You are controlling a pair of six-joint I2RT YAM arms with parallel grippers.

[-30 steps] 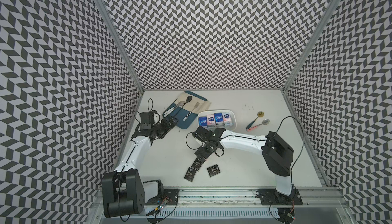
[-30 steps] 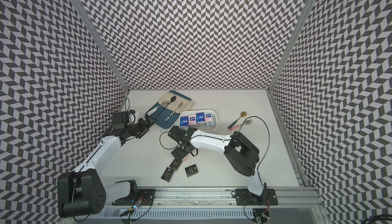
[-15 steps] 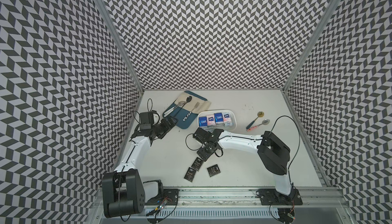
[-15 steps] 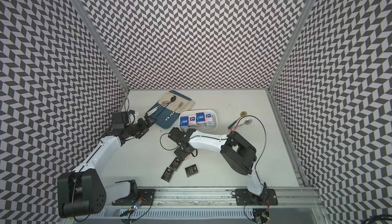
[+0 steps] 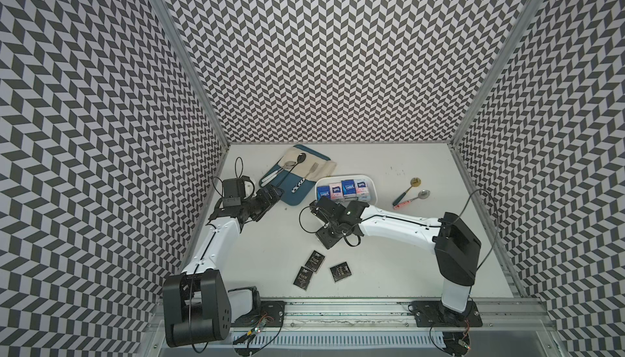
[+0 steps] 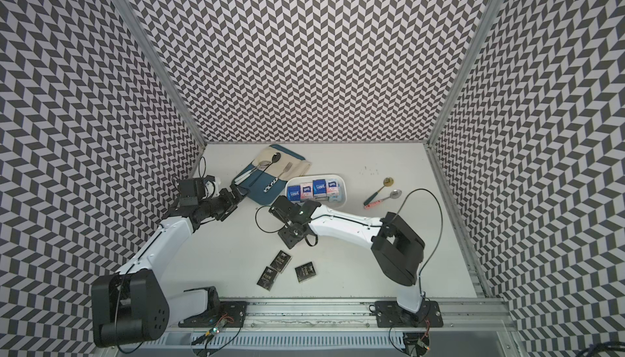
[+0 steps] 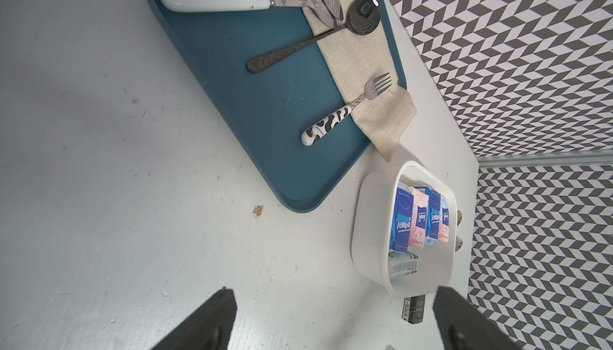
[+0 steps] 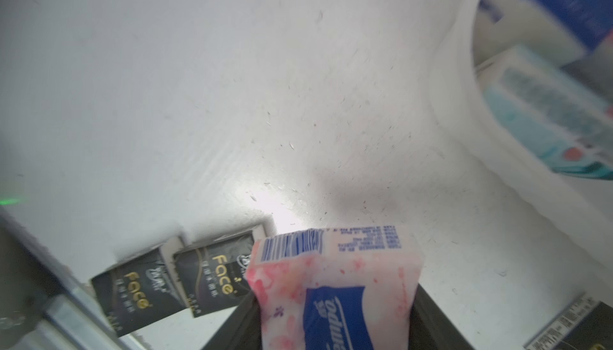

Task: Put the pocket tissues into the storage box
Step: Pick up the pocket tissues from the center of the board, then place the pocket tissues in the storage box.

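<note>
My right gripper [image 8: 333,312] is shut on a pink-white packet of pocket tissues [image 8: 335,275], held just above the table. In both top views this gripper [image 5: 326,237] [image 6: 291,235] hangs in front of the white storage box [image 5: 372,182] [image 6: 343,186], and the held packet is hidden there. The box holds several blue and pink packets [image 5: 348,187] standing in a row. Three black "Face" packets [image 5: 314,261] [image 5: 303,278] [image 5: 341,273] lie on the table nearer the front. My left gripper [image 7: 333,292] [image 5: 270,193] is open and empty beside the blue tray.
A blue tray [image 5: 294,198] with a beige cloth, spoons and a fork lies left of the box. Two loose spoons [image 5: 411,193] lie right of the box. Another black packet [image 7: 414,308] lies by the box's near wall. Patterned walls close in three sides.
My right jaws have closed on the pink-white packet, and the right arm has shifted slightly. The left arm has not moved.
</note>
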